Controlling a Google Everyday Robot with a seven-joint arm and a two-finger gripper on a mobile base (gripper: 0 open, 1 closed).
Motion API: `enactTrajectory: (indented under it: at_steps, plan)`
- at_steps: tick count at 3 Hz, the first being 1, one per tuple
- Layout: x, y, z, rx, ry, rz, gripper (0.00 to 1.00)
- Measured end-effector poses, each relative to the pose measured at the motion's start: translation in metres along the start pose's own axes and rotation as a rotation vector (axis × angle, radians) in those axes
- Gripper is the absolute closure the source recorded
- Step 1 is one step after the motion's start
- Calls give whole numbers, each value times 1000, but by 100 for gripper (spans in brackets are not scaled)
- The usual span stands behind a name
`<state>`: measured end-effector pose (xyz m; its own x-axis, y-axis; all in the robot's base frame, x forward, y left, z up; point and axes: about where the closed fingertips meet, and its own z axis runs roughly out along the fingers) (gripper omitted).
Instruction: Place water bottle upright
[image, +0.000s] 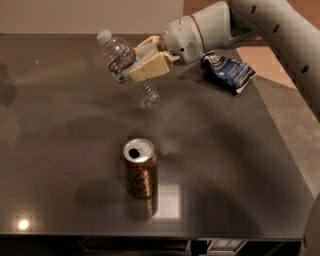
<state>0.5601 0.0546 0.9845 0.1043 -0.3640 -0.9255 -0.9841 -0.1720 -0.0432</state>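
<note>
Lower left of frame: a small bright spot of light (22, 224) lay on the dark grey desk (60, 125), close to the front edge. Rest of the left side was bare surface with faint dim patches.

Upper centre-left: the water bottle (142, 91), clear and ribbed, was tilted. Its white cap pointed to the upper left and its base to the lower right. A red-and-white label band showed around the upper body. Could not tell whether the base touched the desk or hung above it.

The claw (132, 62) reached in from the right and was closed around the bottle's middle. One tan finger (152, 67) lay across the near side of the bottle, with the other partly visible behind it on the far side. The bottle sat clamped between the two.

Lower centre: a brown-gold drink can (140, 170) stood upright with its opened top facing up, well apart from the bottle and nearer the front edge. A pale square reflection (167, 200) sat on the desk just right of the can's foot.

Upper centre-right: the white rounded wrist housing (187, 32) joined the claw to the pale arm (272, 22), which ran off toward the upper right corner.

Right of the wrist: a crumpled blue snack bag (227, 71) lay flat on the desk, near its right edge and apart from the bottle.
</note>
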Motion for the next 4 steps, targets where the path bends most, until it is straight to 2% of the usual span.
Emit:
enactTrajectory:
  at_steps: [2,4]
  plan:
    - [10,1,-1,51,-160,26,100]
    - [24,-1,-2,93,-247,44,100]
